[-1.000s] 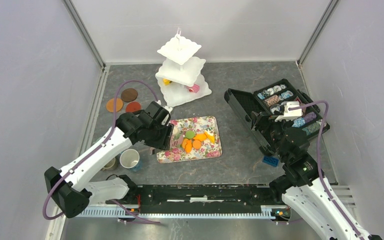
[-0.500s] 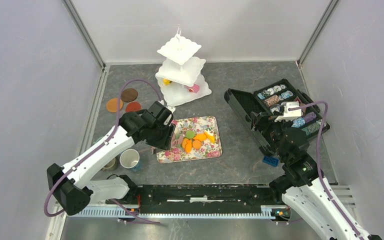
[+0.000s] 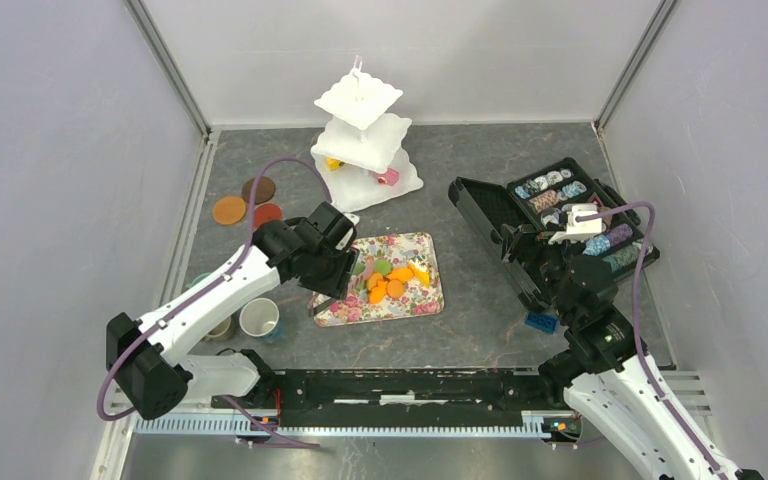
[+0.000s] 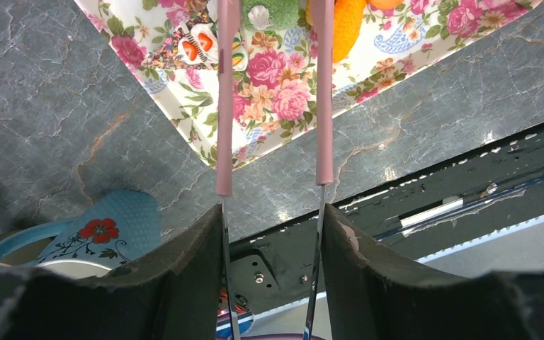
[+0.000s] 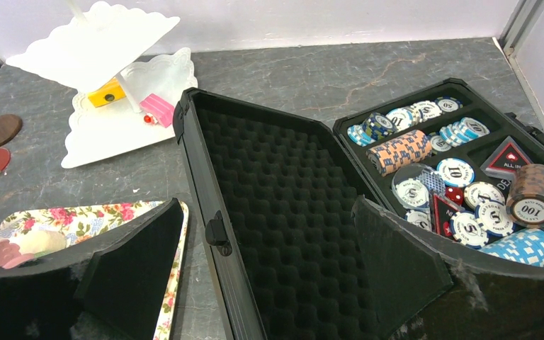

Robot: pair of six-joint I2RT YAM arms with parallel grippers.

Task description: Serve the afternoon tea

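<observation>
A floral tray [image 3: 422, 298] holds orange cakes [image 3: 388, 288] and a green cake [image 3: 381, 268]. My left gripper [image 3: 332, 282] is shut on metal tongs with pink tips [image 4: 224, 106]. In the left wrist view the tong tips reach over the tray [image 4: 269, 99] and stand either side of the green cake [image 4: 278, 13], with an orange cake [image 4: 347, 25] to its right. The white tiered stand [image 3: 363, 135] carries a yellow cake [image 3: 333, 163] and a pink cake [image 3: 388, 177]. My right gripper [image 5: 268, 205] is open and empty over the black case's lid.
Three round saucers [image 3: 228, 210] lie at the back left. A tan cup [image 3: 222, 327] and a blue flowered cup [image 4: 113, 223] stand near the left arm. The open black case [image 3: 580, 215] of chips sits on the right, with a blue brick [image 3: 540, 322] in front.
My left arm has moved right, carrying the tongs further over the tray's cakes. The right arm has not moved.
</observation>
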